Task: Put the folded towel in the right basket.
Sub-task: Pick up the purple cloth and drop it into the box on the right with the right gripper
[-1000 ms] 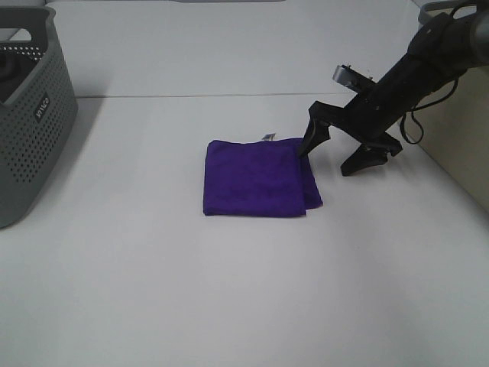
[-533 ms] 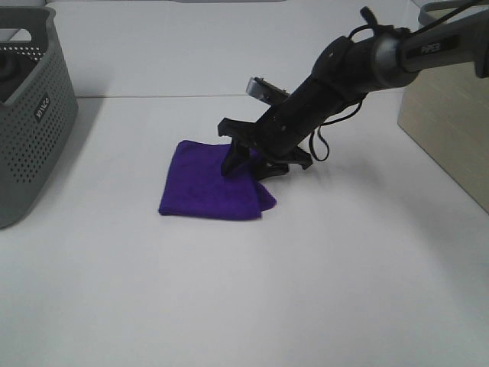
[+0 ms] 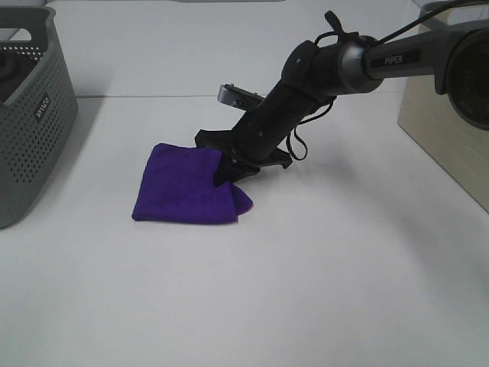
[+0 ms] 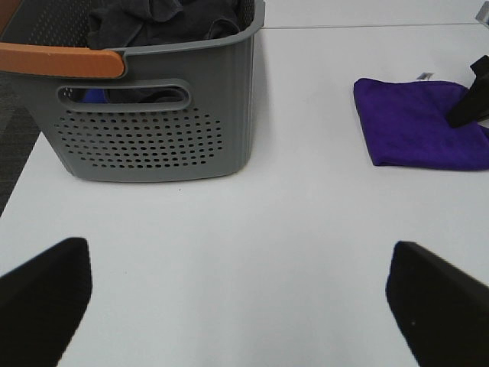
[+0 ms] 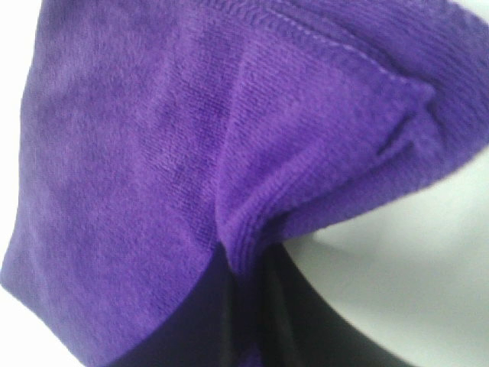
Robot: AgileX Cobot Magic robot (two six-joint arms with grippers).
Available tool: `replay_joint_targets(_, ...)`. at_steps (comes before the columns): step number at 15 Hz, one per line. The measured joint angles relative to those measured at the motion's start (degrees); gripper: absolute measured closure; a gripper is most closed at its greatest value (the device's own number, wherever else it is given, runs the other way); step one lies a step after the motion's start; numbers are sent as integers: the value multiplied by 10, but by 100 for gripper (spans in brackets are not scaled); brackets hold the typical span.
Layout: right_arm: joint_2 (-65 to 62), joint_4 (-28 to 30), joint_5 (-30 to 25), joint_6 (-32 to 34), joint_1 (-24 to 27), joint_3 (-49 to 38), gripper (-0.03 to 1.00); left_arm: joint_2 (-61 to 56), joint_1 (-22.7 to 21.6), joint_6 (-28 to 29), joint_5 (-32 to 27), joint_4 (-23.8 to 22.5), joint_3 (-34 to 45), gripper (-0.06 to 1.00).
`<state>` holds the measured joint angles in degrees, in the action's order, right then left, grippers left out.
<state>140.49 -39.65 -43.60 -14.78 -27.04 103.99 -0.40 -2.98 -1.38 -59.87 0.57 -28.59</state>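
The folded purple terry towel (image 3: 183,191) has slid toward the left edge of the desk (image 3: 321,290). A second ago it lay at the desk's middle with my right claw (image 3: 233,167) spread wide just off its right side. Now it lies flat, left of the middle and in the far half. The right claw is closed on the towel's right border: in the right wrist view the pile (image 5: 137,138) bunches into a crease that runs straight into my dark fingers (image 5: 229,321).

So I am dragging the towel rather than lifting it. It is heading toward the grey perforated plastic basket (image 3: 38,130) at the left edge, and away from the beige box-like container (image 3: 447,130) at the right edge. I judge the beige one to be the goal, being the basket on the right, but the towel is well apart from it and not yet off the desk.

My left claw (image 4: 244,298) hangs spread and empty near the left edge, facing the basket, which already holds dark cloth (image 4: 160,19).

Readable writing is scarce. My right arm carries "PIPER" (image 3: 399,59) in white. The basket's dark label (image 3: 40,107) has white letters I cannot make out for certain. The small white tag (image 4: 425,76) on the towel's far edge is too small to read.
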Motion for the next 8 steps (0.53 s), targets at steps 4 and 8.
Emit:
replay_joint_targets(4,-73,125,-214,107,37,209,89,0,0,0,0,0,0,-5)
replay_joint_targets(8,-150,215,-256,140,143,359,89,0,0,0,0,0,0,-5)
